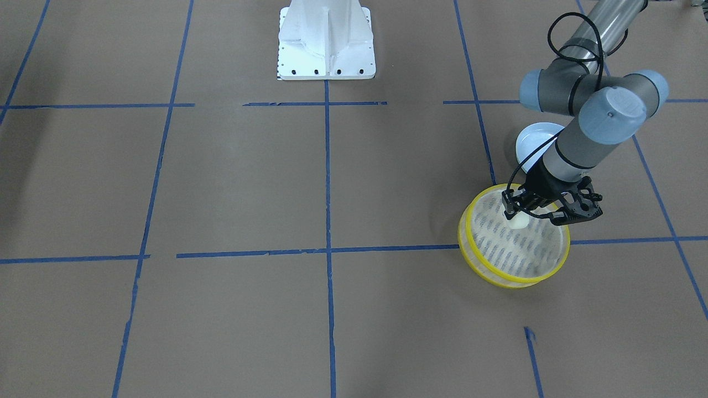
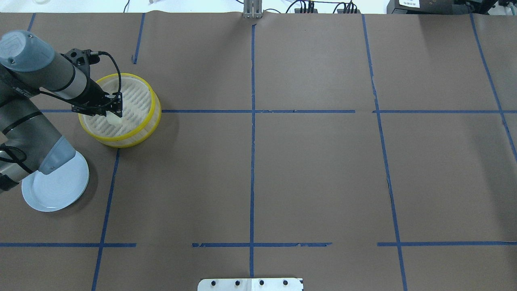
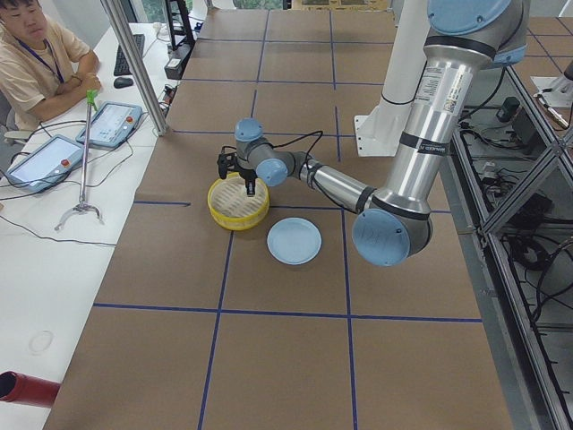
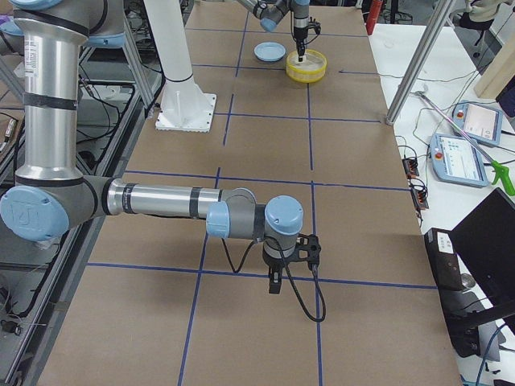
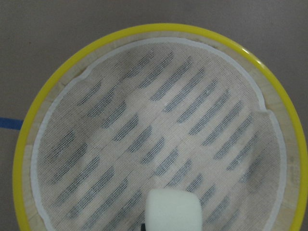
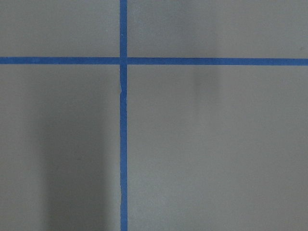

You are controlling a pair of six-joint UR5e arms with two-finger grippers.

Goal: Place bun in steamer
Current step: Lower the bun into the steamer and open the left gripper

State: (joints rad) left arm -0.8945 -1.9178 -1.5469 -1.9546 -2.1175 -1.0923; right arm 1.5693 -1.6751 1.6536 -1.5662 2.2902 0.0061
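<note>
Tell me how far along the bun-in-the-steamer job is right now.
Done: the bun is not on the blue plate and sits within the yellow rim of the steamer. In hand: the left gripper looks closed on it, low over the slatted floor; whether the bun touches that floor is unclear. Left: let go and lift the arm clear.

- Bun (image 5: 173, 210), over steamer (image 5: 159, 30) floor: lower part cut off at wrist view's bottom edge.
- Plate (image 1: 534, 141), beside steamer: partly hidden by left arm.
- Right gripper (image 4: 274, 283), well apart from steamer: empty; too small to judge whether open or closed.
</note>
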